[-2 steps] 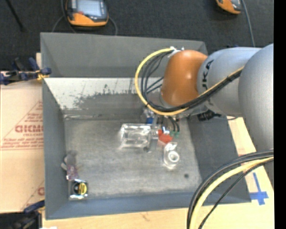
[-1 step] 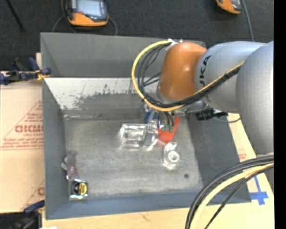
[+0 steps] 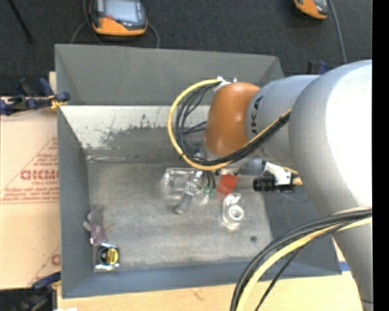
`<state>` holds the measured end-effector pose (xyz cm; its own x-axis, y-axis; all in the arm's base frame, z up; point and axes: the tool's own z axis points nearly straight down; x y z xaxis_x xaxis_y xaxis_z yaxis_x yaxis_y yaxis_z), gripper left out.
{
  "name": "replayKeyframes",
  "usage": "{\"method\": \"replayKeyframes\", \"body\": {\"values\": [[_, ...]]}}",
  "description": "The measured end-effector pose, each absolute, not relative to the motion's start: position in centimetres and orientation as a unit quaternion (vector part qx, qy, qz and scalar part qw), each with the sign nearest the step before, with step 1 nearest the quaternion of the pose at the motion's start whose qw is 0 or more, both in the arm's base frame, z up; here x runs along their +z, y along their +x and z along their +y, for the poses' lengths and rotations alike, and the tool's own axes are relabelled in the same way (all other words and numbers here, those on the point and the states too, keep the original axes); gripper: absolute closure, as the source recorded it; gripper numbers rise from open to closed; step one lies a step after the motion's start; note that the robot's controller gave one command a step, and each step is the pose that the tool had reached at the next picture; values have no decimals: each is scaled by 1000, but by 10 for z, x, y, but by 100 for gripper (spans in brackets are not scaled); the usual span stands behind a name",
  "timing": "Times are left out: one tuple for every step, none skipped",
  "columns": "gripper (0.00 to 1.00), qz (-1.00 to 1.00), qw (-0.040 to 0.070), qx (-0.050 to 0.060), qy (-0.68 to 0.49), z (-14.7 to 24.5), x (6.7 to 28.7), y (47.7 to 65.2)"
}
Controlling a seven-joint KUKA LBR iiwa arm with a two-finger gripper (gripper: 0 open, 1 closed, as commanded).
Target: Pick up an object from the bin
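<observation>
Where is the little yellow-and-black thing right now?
In the camera view the yellow-and-black thing lies in the lower left corner of the bin, just below a small purple thing, far left of the clear ring.

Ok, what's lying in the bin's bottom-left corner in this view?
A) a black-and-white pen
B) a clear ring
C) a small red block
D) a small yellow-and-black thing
D: the yellow-and-black thing sits in that corner; the red block, clear ring and pen lie in the floor's right half.
</observation>
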<state>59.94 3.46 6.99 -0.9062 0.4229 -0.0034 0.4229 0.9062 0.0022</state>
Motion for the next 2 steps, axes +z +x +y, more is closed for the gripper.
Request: {"method": "replayKeyframes", "body": {"values": [[0, 977, 3, 0, 215, 33, 71, 601], [100, 977, 4, 0, 214, 33, 72, 602]]}}
